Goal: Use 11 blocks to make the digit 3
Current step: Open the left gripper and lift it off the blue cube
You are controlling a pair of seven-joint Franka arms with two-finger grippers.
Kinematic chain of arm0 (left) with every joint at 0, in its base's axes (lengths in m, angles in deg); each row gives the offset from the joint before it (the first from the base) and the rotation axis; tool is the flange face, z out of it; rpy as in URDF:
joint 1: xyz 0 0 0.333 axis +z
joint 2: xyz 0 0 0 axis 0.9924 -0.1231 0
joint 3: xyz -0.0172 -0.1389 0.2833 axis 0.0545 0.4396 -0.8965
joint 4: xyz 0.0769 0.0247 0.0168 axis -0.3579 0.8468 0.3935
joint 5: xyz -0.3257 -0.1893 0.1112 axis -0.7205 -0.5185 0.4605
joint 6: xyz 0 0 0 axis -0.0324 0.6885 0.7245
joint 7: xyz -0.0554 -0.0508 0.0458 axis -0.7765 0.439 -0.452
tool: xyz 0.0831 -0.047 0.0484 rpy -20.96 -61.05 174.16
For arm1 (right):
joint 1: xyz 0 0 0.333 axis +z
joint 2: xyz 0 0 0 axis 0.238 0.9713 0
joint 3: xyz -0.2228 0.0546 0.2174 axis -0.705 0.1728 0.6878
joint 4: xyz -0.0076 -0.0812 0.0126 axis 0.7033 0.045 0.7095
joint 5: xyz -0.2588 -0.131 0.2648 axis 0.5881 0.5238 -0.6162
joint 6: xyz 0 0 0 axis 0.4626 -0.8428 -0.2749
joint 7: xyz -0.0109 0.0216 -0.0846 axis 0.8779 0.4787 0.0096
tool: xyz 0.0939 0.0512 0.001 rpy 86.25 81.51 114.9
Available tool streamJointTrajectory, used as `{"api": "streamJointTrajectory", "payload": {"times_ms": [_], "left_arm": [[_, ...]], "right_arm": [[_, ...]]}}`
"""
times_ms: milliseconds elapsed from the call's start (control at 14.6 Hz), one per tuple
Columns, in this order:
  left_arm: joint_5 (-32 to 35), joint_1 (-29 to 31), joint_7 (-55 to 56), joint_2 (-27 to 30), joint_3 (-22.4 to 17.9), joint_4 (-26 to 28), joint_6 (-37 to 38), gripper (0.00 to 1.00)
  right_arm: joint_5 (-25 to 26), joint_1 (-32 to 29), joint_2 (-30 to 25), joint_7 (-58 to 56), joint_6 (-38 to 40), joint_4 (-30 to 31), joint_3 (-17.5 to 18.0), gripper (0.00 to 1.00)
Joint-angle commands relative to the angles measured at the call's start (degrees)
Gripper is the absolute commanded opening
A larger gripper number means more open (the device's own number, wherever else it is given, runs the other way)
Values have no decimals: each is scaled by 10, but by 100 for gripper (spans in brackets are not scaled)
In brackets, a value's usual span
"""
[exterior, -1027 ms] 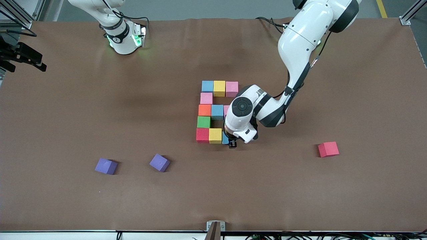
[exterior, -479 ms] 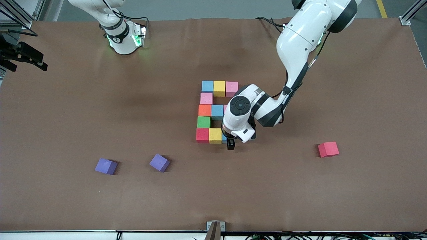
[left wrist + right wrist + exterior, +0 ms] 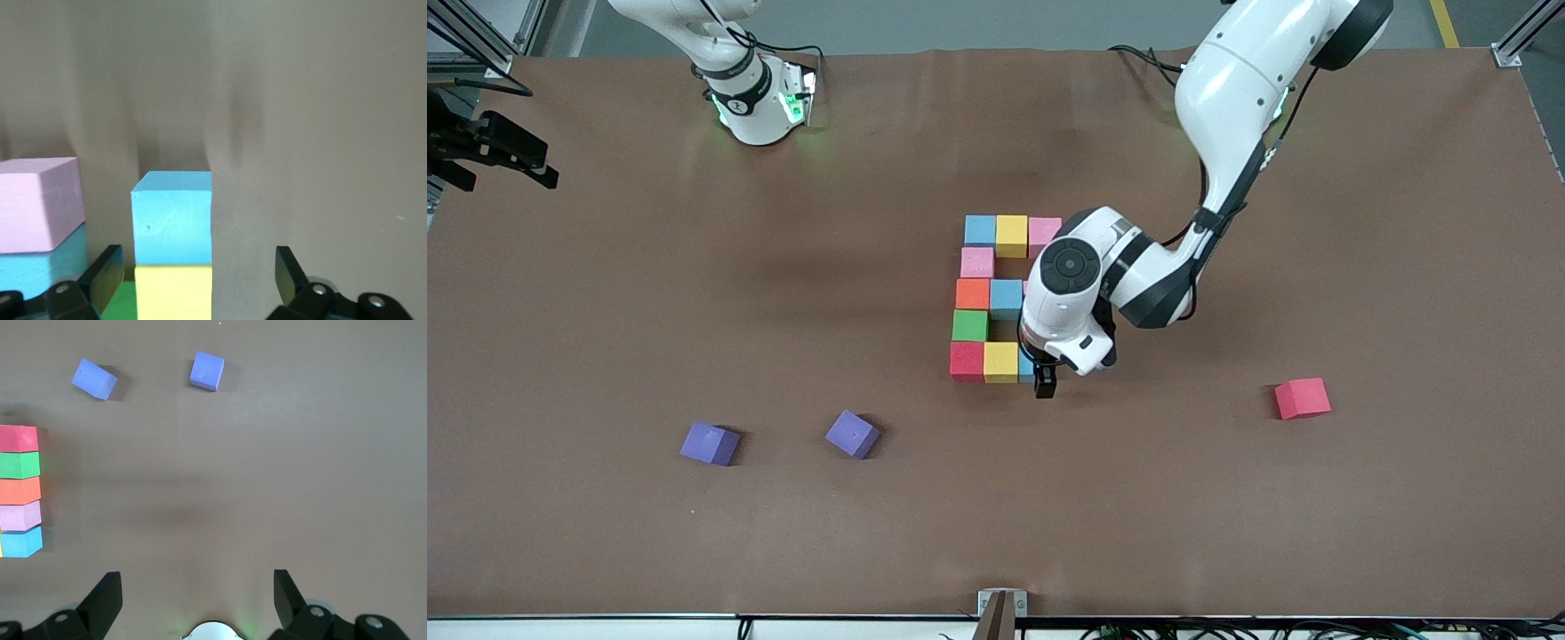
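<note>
The digit 3 (image 3: 996, 298) lies mid-table as touching blocks: a blue (image 3: 980, 230), yellow (image 3: 1011, 235) and pink (image 3: 1044, 233) bar, a pink link (image 3: 977, 261), an orange (image 3: 973, 293) and blue (image 3: 1006, 299) bar, a green link (image 3: 970, 325), then red (image 3: 967, 361), yellow (image 3: 1000, 362) and a half-hidden blue block (image 3: 1027, 366). My left gripper (image 3: 1045, 382) hovers open over that last blue block (image 3: 172, 217), gripping nothing. The left hand hides most of the middle bar's third block. My right gripper (image 3: 197, 597) waits open by its base.
A loose red cube (image 3: 1302, 397) sits toward the left arm's end of the table. Two purple cubes (image 3: 710, 444) (image 3: 852, 434) lie nearer the front camera, toward the right arm's end. Brown cloth covers the table (image 3: 1227, 533).
The left gripper has opened and let go of the blue block, which now rests against the yellow one. The left hand has risen slightly. The right arm has not moved.
</note>
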Motion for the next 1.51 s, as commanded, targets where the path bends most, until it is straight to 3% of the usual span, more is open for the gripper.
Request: {"api": "streamJointTrajectory", "payload": {"times_ms": [0,411,1164,1301,1438], "left_arm": [[6,12,-63,59,2,11,50,100],[4,65,-390,156,3,10,180,100],[-29,245,-1060,316,1,-6,409,100],[-43,267,-1133,339,-5,0,421,100],[-59,261,-1201,371,-53,27,425,100]], "right_arm": [[-5,1,-6,1,2,5,2,100],[-5,0,-6,1,1,5,1,100],[-1,1,-7,5,5,7,1,100],[1,1,-7,5,5,7,1,100],[2,0,-7,4,5,7,1,100]]}}
